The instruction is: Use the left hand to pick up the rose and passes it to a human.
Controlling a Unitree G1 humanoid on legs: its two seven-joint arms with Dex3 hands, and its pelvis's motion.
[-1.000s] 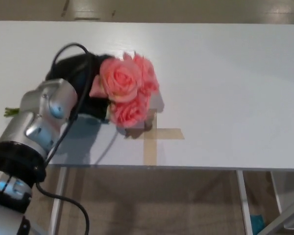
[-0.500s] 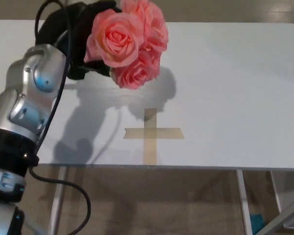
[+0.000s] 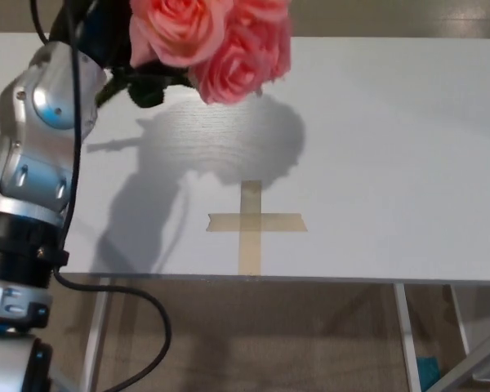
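Observation:
A bunch of pink roses (image 3: 220,45) with dark green leaves hangs high over the white table (image 3: 392,147), cut off by the top edge of the head view. My left hand (image 3: 94,24) is at the top left behind the blooms, shut on the rose stems, mostly hidden by the flowers and the frame edge. The silver left forearm (image 3: 37,139) rises along the left side. The roses cast a broad shadow on the table beneath them. My right hand does not show.
A cross of tan tape (image 3: 251,222) lies near the table's front edge. A black cable (image 3: 122,294) loops from the arm below the table edge. Floor and table legs (image 3: 408,335) show under the front edge.
My left hand has lifted the roses from just above the table near the tape cross almost straight up, now partly out of the picture's top.

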